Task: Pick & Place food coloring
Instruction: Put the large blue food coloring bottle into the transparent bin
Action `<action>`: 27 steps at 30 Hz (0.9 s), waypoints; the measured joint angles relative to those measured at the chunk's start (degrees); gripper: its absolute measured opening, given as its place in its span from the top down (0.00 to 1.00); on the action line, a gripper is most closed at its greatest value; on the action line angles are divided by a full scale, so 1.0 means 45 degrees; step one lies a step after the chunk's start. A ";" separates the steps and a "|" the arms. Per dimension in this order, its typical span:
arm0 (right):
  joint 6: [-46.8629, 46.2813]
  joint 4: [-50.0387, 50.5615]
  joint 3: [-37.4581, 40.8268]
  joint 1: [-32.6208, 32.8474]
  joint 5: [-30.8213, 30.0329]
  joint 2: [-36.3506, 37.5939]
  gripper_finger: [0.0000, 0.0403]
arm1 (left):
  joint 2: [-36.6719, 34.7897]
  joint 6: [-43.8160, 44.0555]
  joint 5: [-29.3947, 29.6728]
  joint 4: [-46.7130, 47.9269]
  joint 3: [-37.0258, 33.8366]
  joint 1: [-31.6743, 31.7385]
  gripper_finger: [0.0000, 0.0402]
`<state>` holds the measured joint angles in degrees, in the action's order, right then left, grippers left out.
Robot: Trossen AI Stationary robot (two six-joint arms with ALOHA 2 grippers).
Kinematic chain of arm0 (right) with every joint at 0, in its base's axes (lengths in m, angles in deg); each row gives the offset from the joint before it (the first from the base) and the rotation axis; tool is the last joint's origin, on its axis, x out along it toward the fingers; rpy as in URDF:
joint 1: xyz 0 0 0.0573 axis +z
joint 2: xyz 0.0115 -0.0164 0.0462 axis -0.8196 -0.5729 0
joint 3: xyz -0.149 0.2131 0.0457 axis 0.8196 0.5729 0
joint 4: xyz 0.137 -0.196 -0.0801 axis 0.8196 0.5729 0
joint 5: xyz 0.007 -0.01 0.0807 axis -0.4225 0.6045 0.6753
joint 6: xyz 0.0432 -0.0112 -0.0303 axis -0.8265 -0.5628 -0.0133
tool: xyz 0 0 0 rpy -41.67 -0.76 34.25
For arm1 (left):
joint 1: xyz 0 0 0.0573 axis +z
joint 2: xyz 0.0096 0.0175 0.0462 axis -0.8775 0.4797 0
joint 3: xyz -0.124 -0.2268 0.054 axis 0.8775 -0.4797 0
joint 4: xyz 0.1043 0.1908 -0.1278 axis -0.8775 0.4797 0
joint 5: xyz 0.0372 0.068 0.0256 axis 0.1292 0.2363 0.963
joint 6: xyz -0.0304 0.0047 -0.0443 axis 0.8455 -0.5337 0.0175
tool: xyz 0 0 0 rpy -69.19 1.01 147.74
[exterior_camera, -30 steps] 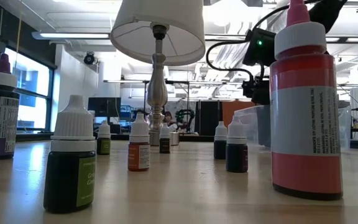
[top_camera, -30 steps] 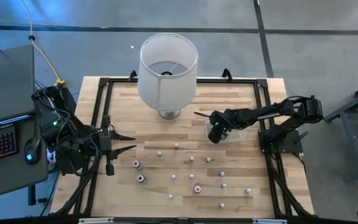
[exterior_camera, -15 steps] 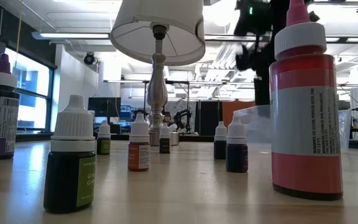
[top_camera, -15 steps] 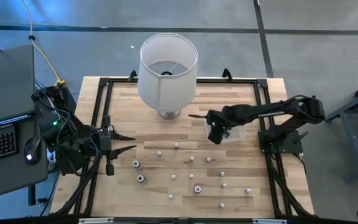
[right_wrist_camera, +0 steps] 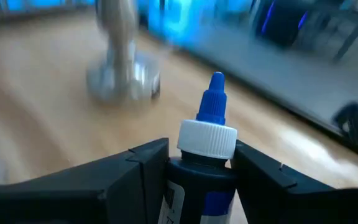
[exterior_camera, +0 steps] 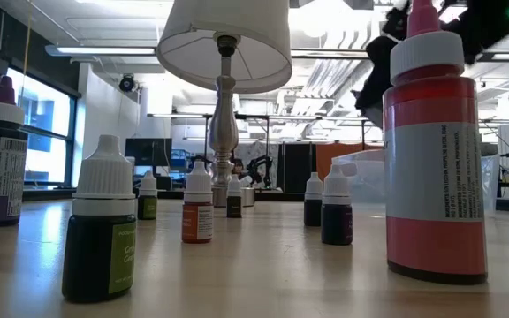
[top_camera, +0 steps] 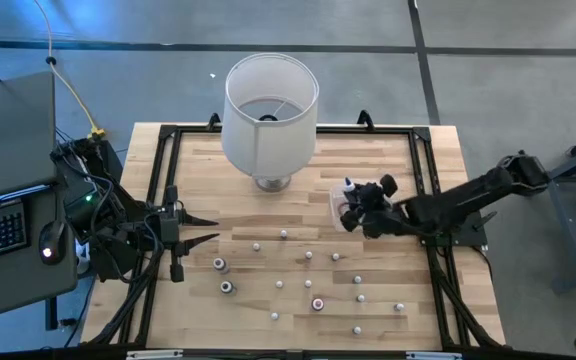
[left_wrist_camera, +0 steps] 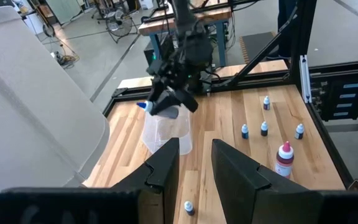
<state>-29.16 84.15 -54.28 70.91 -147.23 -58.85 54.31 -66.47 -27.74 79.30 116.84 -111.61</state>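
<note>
- Right gripper (right_wrist_camera: 194, 171): jaws closed on a blue-tipped food coloring bottle (right_wrist_camera: 207, 140); white cap and blue nozzle stand up between the two dark fingers. High view puts the right gripper (top_camera: 353, 208) over the clear plastic tub (top_camera: 340, 200), just right of the lamp base (top_camera: 273, 183).
- Left wrist view: same gripper (left_wrist_camera: 166, 106) hangs above the tub (left_wrist_camera: 165, 132), a bit of blue showing at its tip.
- Left gripper (top_camera: 208, 228): at the table's left edge, fingers parted with a gap between them, nothing held. Left wrist view shows the gap between its fingers (left_wrist_camera: 166, 168) clearly.
- Remaining food coloring bottles (top_camera: 308, 256): scattered, upright, across the near half of the wooden table (top_camera: 198, 180), well apart from one another. White caps show as dots from above.
- Low view, near camera: large red bottle with pink nozzle (exterior_camera: 436, 150) at right; dark green bottle (exterior_camera: 102, 225) at left; orange bottle (exterior_camera: 198, 210) between them, farther back; more small dark bottles (exterior_camera: 336, 210) behind.
- White lampshade (top_camera: 270, 110) stands at the far middle of the table on a metal stem (exterior_camera: 222, 124).
- Keyboard and mouse (top_camera: 50, 240) on the desk left of the table.
</note>
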 joint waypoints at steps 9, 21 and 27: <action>0.5037 -1.1466 0.3909 0.0097 0.0740 -0.2347 0.61 | 0.0000 0.0041 0.0000 -0.0010 -0.0002 -0.0002 0.77; 0.7179 -1.1684 0.1845 -0.0312 -0.0362 -0.6092 0.61 | 0.0005 0.0041 0.0035 -0.0010 -0.0002 -0.0002 0.77; 0.8039 -1.1685 0.1391 -0.0839 0.0812 -0.6328 0.61 | 0.0010 0.0041 0.0025 -0.0039 -0.0002 -0.0001 0.77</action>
<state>7.01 31.56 -48.02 67.14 -143.57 -87.33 54.36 -66.28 -27.63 79.12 116.83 -111.61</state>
